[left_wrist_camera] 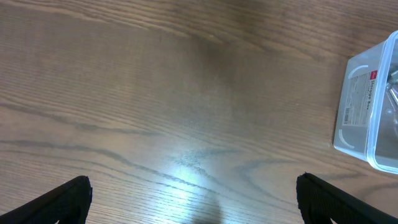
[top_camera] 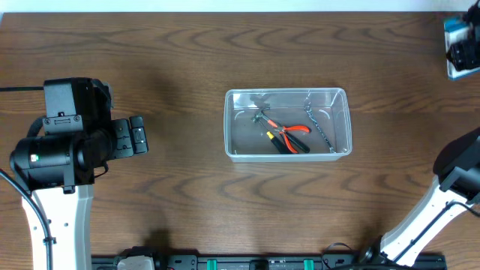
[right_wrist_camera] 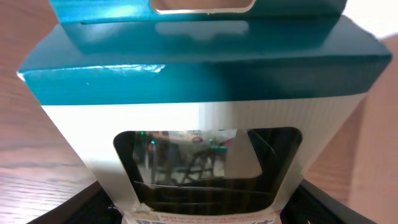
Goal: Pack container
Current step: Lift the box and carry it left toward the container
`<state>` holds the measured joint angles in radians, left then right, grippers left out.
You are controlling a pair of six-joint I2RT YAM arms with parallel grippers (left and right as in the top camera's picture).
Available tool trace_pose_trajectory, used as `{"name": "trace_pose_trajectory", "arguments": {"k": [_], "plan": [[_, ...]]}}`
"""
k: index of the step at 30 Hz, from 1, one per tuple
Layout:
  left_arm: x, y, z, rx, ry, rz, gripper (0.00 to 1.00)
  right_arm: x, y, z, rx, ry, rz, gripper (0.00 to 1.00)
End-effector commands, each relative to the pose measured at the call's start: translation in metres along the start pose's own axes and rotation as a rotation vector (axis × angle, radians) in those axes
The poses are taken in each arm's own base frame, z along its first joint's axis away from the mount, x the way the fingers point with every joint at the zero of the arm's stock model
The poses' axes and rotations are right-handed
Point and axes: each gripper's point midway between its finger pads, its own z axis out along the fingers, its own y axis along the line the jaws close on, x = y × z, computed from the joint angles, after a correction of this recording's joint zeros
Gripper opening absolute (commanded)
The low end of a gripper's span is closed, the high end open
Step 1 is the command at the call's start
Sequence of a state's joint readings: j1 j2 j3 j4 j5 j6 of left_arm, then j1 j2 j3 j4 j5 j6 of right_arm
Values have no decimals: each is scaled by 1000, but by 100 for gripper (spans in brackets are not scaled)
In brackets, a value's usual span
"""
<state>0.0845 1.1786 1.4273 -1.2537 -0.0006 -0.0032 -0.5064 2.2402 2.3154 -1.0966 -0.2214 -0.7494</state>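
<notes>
The clear plastic container [top_camera: 288, 124] stands at the table's middle, and its end wall shows at the right edge of the left wrist view [left_wrist_camera: 373, 106]. Inside lie red-handled pliers [top_camera: 292, 135], a small dark tool [top_camera: 264, 120] and a metal chain [top_camera: 319, 127]. My left gripper [top_camera: 139, 135] hovers open over bare wood, left of the container, its fingers [left_wrist_camera: 74, 196] wide apart. My right gripper [top_camera: 459, 52] is at the far right corner. There its fingers [right_wrist_camera: 81, 202] press both sides of a blue-and-white windowed box [right_wrist_camera: 199, 93].
The right arm's base [top_camera: 420, 225] rises from the front right edge and the left arm's body [top_camera: 56, 150] stands at the left. The box [top_camera: 459, 34] sits close to the table's far right corner.
</notes>
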Motion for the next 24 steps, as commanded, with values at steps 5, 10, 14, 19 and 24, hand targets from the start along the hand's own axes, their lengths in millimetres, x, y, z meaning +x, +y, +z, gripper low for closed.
{"name": "trace_pose_trajectory", "arguments": {"k": [5,10,14,19,24], "plan": [[0,3,1,-11,4,-14,98,-56,45,-60,-9,-120,-109,69],[0,3,1,-11,4,-14,98,-88,106,-94,-137,-216,-186,71],[0,3,1,-11,4,-14,98,-101,160,-114,-257,-248,-243,72],[0,3,1,-11,4,-14,98,-103,221,-121,-390,-215,-309,71],[0,3,1,-11,4,-14,98,-109,272,-126,-467,-206,-391,72]]}}
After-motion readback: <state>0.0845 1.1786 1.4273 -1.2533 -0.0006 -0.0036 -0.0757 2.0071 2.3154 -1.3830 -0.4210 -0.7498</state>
